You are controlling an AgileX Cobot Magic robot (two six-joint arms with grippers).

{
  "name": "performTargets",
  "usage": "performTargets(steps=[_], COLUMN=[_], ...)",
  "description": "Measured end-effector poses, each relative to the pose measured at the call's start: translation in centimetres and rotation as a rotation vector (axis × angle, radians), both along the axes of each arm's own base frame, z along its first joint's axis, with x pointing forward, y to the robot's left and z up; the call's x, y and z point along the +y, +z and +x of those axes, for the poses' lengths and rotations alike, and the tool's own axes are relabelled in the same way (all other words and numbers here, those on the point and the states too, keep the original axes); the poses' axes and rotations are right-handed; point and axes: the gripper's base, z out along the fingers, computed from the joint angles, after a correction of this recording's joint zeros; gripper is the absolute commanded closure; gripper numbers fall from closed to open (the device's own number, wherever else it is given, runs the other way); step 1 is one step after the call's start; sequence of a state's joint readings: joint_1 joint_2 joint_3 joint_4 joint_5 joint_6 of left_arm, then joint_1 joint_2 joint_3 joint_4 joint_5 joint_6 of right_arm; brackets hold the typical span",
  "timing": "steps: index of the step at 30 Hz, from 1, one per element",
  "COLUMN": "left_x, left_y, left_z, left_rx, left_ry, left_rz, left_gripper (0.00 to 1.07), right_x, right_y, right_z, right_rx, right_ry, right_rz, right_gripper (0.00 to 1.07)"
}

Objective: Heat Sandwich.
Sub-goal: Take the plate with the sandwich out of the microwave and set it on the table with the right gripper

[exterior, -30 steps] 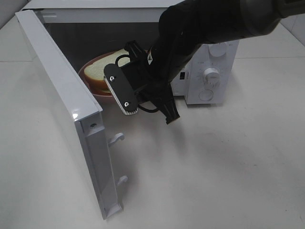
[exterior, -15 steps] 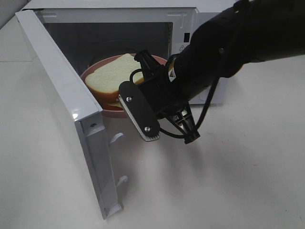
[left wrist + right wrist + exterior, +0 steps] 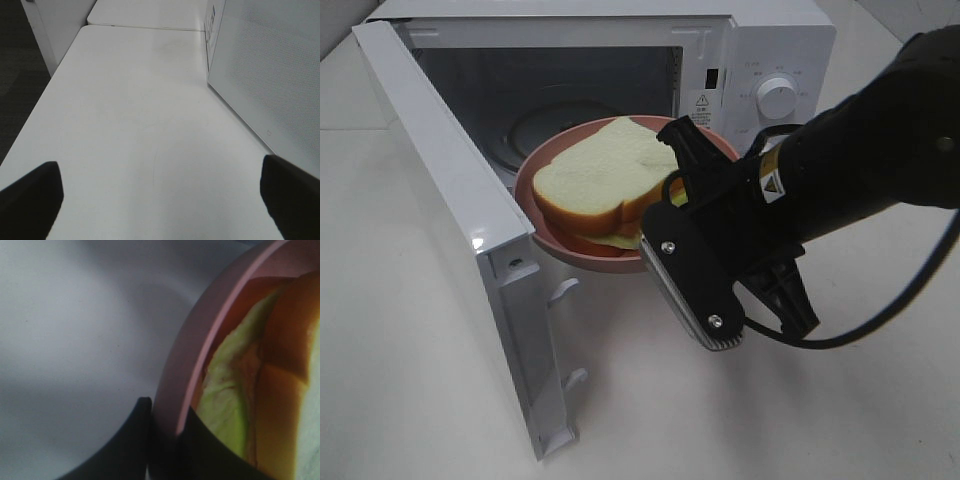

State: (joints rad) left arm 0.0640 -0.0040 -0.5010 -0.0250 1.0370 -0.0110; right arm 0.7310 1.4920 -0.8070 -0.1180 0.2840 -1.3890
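Between the right end effector's (image 3: pixel 167 432) clamped fingers, the pink plate's (image 3: pixel 187 352) rim is sitting, sandwich (image 3: pixel 605 180) just beyond; left end effector (image 3: pixel 160 192) is gaping over the counter (image 3: pixel 140 120).

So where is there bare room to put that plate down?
Bare table lies in front of the microwave, right of its open door. More lies beyond the door. The doorway is crowded by the plate, sandwich and right pincer.

A bare test setup, likely a lab, was suggested: a white microwave (image 3: pixel 620 60) was placed on a plain white table (image 3: pixel 840 400), with white partition panels (image 3: pixel 55 25) and dark flooring (image 3: pixel 17 90) seen beyond.
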Motion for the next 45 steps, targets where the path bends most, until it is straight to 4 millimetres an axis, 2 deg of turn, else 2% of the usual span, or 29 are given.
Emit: performTargets(steps=[25,31,38,45], left_x=[0.0,0.0,0.0,0.0], left_y=[0.0,0.0,0.0,0.0], left_z=[0.0,0.0,0.0,0.0], left_rx=[0.000,0.000,0.000,0.000], left_ry=[0.000,0.000,0.000,0.000], left_rz=[0.000,0.000,0.000,0.000], left_gripper=[0.08,0.08,0.08,0.08], right_x=[-6.2,-7.3,-8.9,-10.0], right_y=[1.5,2.2,1.8,1.6], right_z=[-6.4,-7.4,-8.5,-8.5], right_rx=[-0.010,-0.031,-0.021,-0.024], right_ry=[-0.066,-0.109,-0.191,-0.322], right_rz=[0.017,0.032,0.017,-0.011], right_gripper=[1.07,1.07,1.07,1.07])
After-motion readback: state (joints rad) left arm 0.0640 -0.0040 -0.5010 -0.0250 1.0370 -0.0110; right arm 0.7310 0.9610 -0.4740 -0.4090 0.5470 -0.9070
